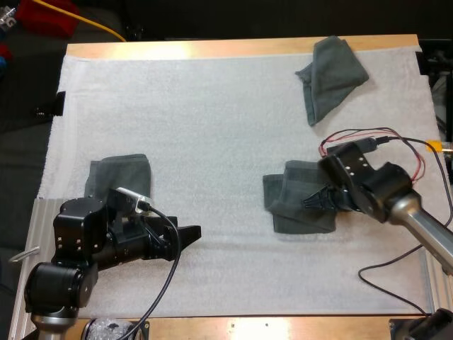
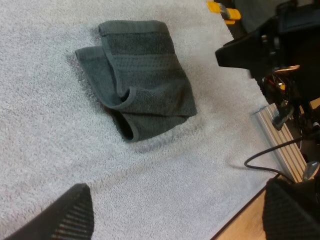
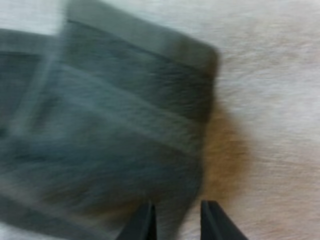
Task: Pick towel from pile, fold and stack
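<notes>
One half-folded dark grey-green cloth towel (image 1: pixel 289 212) is laid under the right gripper (image 3: pixel 177 206), fingers (image 3: pixel 142 224) parted narrowly at its edge, nothing gripped (likely lined up for a fold). The left gripper (image 2: pixel 177 184) is parked wide open, empty, clear.

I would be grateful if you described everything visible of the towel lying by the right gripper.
The folded towel is dark grey-green terry with a flatter woven band near its hemmed edges. It lies on the white mat, loosely folded into a rough rectangle, layers offset, one corner curling open. The right gripper hangs open over its edge.
</notes>
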Robot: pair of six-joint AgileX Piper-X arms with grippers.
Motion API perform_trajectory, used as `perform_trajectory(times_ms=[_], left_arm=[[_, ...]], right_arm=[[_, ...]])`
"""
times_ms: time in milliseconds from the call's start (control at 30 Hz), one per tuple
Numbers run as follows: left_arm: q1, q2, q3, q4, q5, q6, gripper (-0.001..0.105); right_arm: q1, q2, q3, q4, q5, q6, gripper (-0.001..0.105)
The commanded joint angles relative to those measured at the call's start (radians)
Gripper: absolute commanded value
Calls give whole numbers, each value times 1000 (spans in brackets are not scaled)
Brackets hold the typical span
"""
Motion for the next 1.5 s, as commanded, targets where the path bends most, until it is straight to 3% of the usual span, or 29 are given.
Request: perform_trajectory(times_ms=[0,33,67,200,367,667,767,933,967,1033,1133,1300,1467], left_arm=[[-5,3,-6,-3,12,-9,68],[-5,3,-6,-3,12,-9,68],[-5,3,-6,-3,12,-9,68],[-5,3,-6,-3,12,-9,68],[-5,4,-6,-3,12,-12,71],[-5,119,-6,-8,28,-29,71],[-7,176,-6,-39,86,-35,71],[-80,260,-6,-153,96,-86,71],[-168,317,-6,-259,73,-160,71],[-224,360,-6,-335,1,-230,71],[-284,430,-6,-440,-39,-306,71],[-364,574,-6,-607,-42,-430,71],[-397,694,-6,-700,-42,-493,71]], right_arm=[[-2,-30,-4,14,-66,13,24],[-2,-43,-4,14,-98,15,30],[-2,-83,-4,14,-193,15,50],[-2,-126,-4,14,-255,18,64],[-2,-175,-4,14,-324,74,64],[-2,-235,-4,50,-324,82,64],[-2,-247,-4,51,-324,82,64],[-2,-250,-4,51,-324,82,64],[-2,-250,-4,51,-324,82,64],[-2,-250,-4,51,-324,82,64],[-2,-250,-4,51,-324,85,64],[-2,-250,-4,51,-324,90,64],[-2,-250,-4,51,-324,90,64]])
